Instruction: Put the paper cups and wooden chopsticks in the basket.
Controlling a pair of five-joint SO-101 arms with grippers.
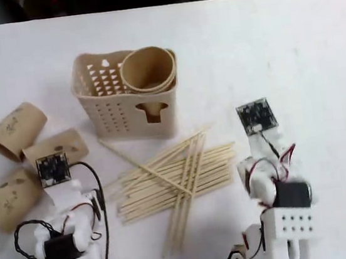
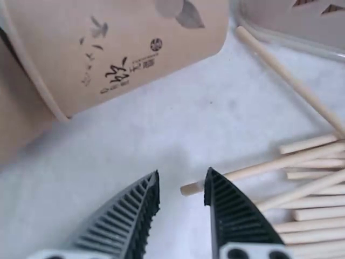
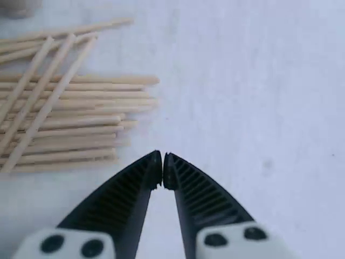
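Observation:
A beige slotted basket stands mid-table with a stack of paper cups upright inside it. Three more paper cups lie on their sides to its left. Several wooden chopsticks lie in a loose pile in front of the basket. My left gripper hovers open a little above the table, between a lying cup and the chopstick ends, holding nothing. My right gripper is shut and empty, just to the side of the chopsticks.
The left arm sits at the front left close to the lying cups, and the right arm at the front right. The basket's lower wall shows beyond the left gripper. White table stretches to the right and behind.

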